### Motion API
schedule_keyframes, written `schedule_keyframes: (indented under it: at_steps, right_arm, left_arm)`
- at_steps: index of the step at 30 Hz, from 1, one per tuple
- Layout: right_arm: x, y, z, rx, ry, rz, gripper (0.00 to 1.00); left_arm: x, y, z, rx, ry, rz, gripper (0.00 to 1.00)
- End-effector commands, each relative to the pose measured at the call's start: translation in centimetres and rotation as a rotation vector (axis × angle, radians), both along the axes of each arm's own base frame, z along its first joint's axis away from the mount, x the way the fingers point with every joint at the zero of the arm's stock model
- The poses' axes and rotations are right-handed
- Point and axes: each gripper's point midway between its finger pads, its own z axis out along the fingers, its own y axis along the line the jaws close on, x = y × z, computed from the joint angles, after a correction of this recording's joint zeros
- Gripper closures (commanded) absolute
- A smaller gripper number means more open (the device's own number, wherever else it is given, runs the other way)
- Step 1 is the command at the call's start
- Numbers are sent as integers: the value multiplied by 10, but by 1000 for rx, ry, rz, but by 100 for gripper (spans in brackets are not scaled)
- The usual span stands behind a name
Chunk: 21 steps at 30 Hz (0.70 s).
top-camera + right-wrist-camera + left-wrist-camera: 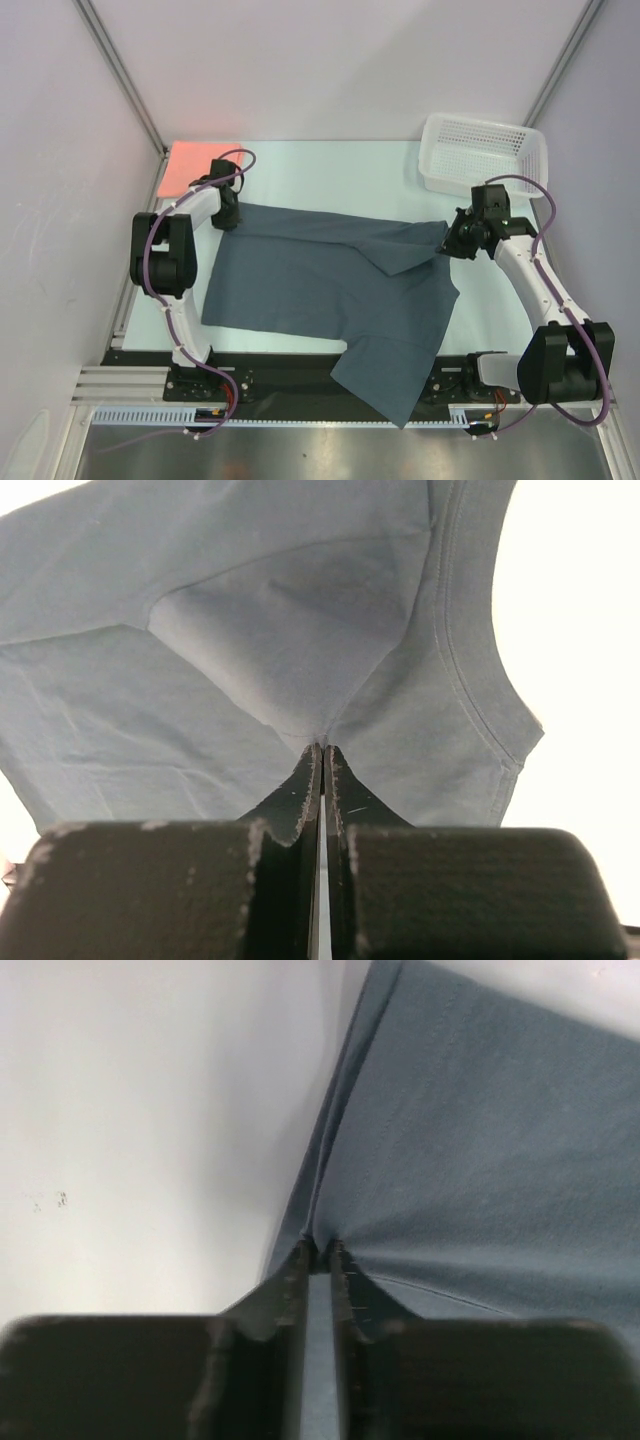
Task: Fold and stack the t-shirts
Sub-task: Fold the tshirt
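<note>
The dark slate blue-grey t-shirt lies spread across the table, one part hanging over the near edge. My left gripper is shut on its far left edge; the left wrist view shows cloth pinched between the jaws of the left gripper. My right gripper is shut on the shirt's far right part, pulled into a fold; the right wrist view shows the shirt gathered into the jaws of the right gripper. The salmon-pink t-shirt lies folded at the far left corner.
A white plastic mesh basket stands at the far right, just behind my right arm. Grey walls close in the table on the left, back and right. A black rail runs along the near edge.
</note>
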Motion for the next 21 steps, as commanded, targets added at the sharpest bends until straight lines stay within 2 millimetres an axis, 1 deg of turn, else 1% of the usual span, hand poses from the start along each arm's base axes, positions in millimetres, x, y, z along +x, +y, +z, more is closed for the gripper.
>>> schedule_keyframes:
  at_steps: [1,3,4,5,6,7,8,9,10,11,12,13,14,15,16,17,18,19,20,21]
  right_arm:
    - [-15,-5,-10,-18,61,1,100]
    - [-25,-4,-21,-7,107,-9,100]
    - [-36,0,-33,14,150,-2,99]
    - [-42,4,-39,37,168,7,94]
    - [-49,9,-46,66,194,14,91]
    - [-62,17,-56,111,238,33,88]
    - [-69,19,-60,124,263,41,79]
    - [-77,20,-63,130,289,46,75]
    - [-80,16,-64,100,287,60,69]
    - [-74,10,-53,66,237,63,54]
    - [-60,4,-46,28,171,57,44]
    - [-45,-9,-38,-37,107,47,27]
    - [-20,-13,-25,-51,44,36,23]
    - [8,-15,-13,-53,-52,37,21]
    - [25,-21,-13,-72,-70,16,21]
    - [39,-22,-14,-76,-82,9,20]
    - [60,-22,-22,-71,-82,6,20]
    - [68,-22,-25,-68,-81,0,22]
    - [76,-22,-27,-62,-88,-11,25]
    - [89,-22,-34,-63,-114,-12,27]
  left_arm:
    - [-2,11,3,44,7,24,79]
    - [-7,17,7,69,9,45,70]
    - [-9,18,9,77,9,55,62]
    - [-9,19,19,73,-13,71,58]
    - [-12,18,25,67,-19,79,53]
    - [-13,17,31,58,-34,90,42]
    - [-13,16,42,42,-56,112,36]
    - [-15,14,60,26,-89,121,30]
    - [-15,11,72,0,-117,124,25]
    - [-13,4,82,-37,-145,114,23]
    - [-13,-4,101,-59,-191,95,20]
    - [-11,-8,108,-69,-213,88,20]
    - [-10,-14,114,-87,-232,78,20]
    - [-2,-18,123,-111,-273,69,21]
    - [3,-26,123,-144,-280,50,23]
    - [8,-30,121,-162,-286,42,23]
    - [18,-33,126,-181,-308,33,25]
    - [24,-35,109,-185,-265,34,27]
    - [28,-40,107,-207,-253,22,29]
    - [37,-45,109,-226,-261,12,34]
